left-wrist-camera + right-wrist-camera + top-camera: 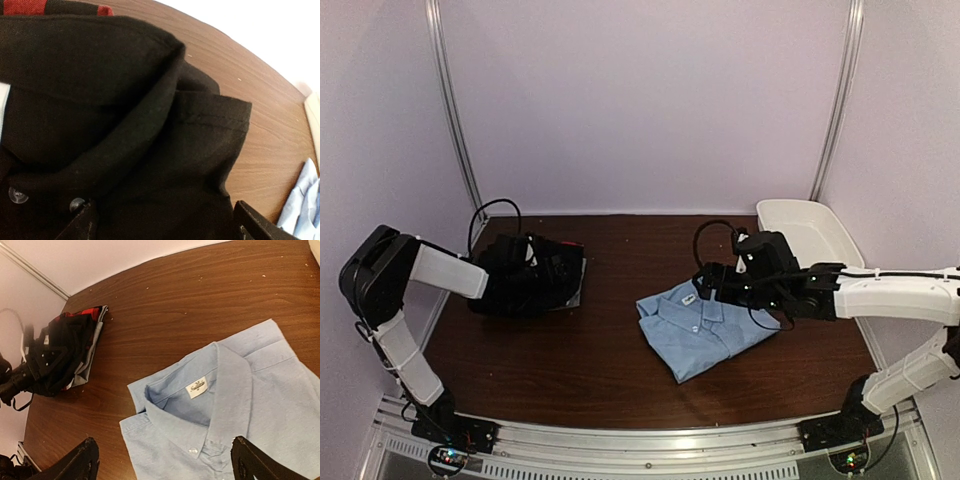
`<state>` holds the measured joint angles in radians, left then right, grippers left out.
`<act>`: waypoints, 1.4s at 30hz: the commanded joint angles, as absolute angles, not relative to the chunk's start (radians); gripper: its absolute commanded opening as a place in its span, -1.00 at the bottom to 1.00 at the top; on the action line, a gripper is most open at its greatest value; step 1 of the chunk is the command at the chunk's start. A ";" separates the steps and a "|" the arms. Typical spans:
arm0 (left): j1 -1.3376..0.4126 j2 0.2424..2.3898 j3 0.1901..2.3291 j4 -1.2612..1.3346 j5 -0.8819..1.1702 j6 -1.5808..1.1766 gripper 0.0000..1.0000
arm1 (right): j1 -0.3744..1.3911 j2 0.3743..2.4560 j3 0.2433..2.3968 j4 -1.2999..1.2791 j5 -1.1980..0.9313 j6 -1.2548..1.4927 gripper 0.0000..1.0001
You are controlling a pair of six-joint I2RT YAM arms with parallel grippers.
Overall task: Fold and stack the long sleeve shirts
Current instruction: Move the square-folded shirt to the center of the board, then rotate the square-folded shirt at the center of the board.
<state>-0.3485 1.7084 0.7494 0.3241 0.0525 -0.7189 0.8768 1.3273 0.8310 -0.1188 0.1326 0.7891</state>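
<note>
The light blue shirt (700, 325) lies folded right of the table's middle, collar and white label up; it also shows in the right wrist view (235, 405). My right gripper (708, 285) hovers over its collar, open and empty (165, 467). The black shirt (535, 280) lies at the left on a small pile and fills the left wrist view (125, 130), with small buttons near the bottom left. My left gripper (532, 262) is low over it, jaws wide apart on either side of the cloth (167, 230); I cannot tell whether the fingers touch it.
A red plaid cloth (82, 315) and a grey one (90, 360) lie under the black shirt. A white oval tub (810, 235) stands at the back right. Bare brown table (620, 370) lies between the shirts and along the front.
</note>
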 commanded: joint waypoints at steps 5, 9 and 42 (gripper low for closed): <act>-0.579 1.834 0.852 0.276 0.129 -0.897 0.89 | 0.675 1.253 0.759 -0.260 0.163 0.711 0.88; -0.608 1.857 1.001 0.236 0.150 -0.848 0.93 | 0.574 1.264 0.721 -0.275 0.156 0.666 0.91; -0.896 1.567 0.624 0.374 0.197 -0.920 0.83 | 0.442 1.516 0.516 0.073 -0.393 0.586 -0.02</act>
